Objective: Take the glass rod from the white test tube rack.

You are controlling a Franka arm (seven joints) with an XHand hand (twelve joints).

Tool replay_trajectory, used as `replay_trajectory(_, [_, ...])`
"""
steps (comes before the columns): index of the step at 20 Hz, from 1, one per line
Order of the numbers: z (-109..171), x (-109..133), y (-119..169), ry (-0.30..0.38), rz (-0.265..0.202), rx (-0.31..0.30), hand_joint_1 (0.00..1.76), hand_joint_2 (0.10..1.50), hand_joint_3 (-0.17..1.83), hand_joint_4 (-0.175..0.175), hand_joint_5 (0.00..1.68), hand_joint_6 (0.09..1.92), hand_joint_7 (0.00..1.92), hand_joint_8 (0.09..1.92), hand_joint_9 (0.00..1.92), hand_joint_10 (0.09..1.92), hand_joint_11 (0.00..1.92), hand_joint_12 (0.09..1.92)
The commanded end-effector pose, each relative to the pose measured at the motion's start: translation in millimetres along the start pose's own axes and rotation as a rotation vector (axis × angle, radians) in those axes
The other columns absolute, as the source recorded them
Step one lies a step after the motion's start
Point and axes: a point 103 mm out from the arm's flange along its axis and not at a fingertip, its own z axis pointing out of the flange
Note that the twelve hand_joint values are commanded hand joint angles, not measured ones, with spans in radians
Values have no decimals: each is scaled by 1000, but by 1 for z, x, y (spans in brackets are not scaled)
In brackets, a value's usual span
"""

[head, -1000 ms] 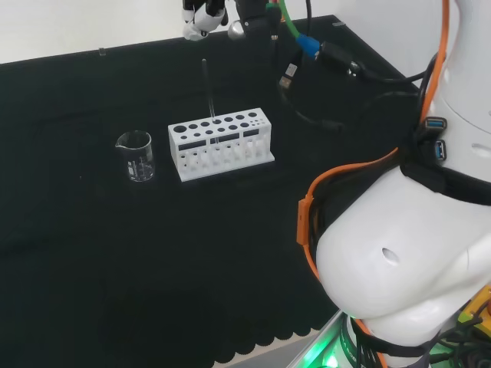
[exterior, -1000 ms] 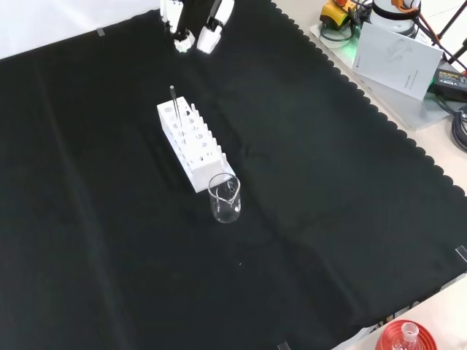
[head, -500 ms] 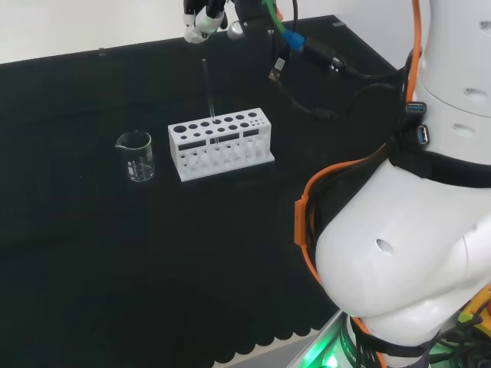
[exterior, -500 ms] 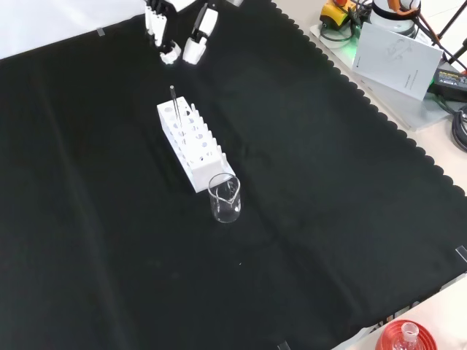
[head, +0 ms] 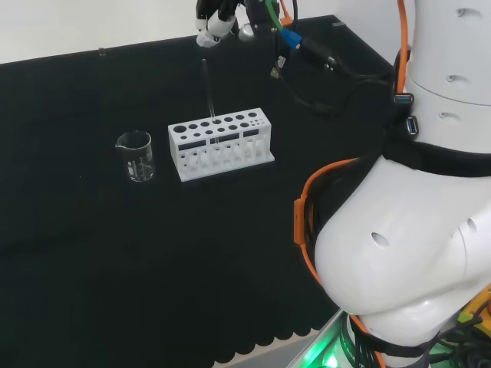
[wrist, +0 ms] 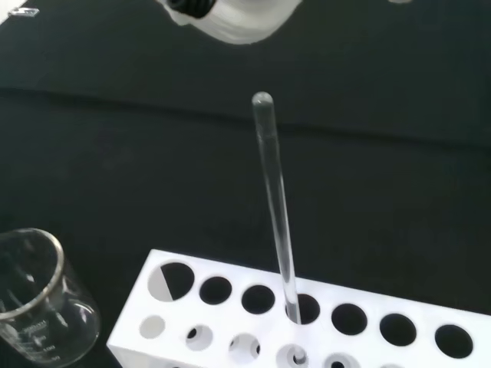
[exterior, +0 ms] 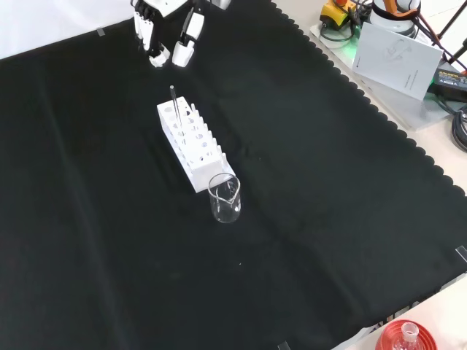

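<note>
- The glass rod [wrist: 275, 199] stands almost upright in a hole of the white test tube rack [head: 220, 142], below the hand and apart from it.
- The hand [exterior: 166, 33] hangs above the rod's top, a little behind it in the front view; its fingers point down, relaxed and spread, and they hold nothing.
- A clear beaker [exterior: 225, 197] stands just beside the rack's end that is farther from the hand.
- All rests on the black cloth [exterior: 306, 189].
</note>
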Motion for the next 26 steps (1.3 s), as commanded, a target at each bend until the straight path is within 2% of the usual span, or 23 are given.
replay_trajectory(1, [10, -6, 4, -5, -4, 35, 1070, 960, -175, -175, 848, 879, 1072, 652, 1199, 458, 1095, 1011])
replay_trajectory(11, [25, -14, 6, -2, 8, 58, 1036, 948, -175, -163, 665, 948, 945, 733, 1041, 607, 913, 1148])
replay_trajectory(18, [31, -13, 6, 2, 3, 75, 1033, 946, -175, -170, 699, 938, 950, 737, 1031, 626, 893, 1163])
replay_trajectory(26, [49, 2, 12, -1, -25, 111, 1028, 948, -175, -172, 733, 929, 969, 736, 1039, 633, 900, 1166])
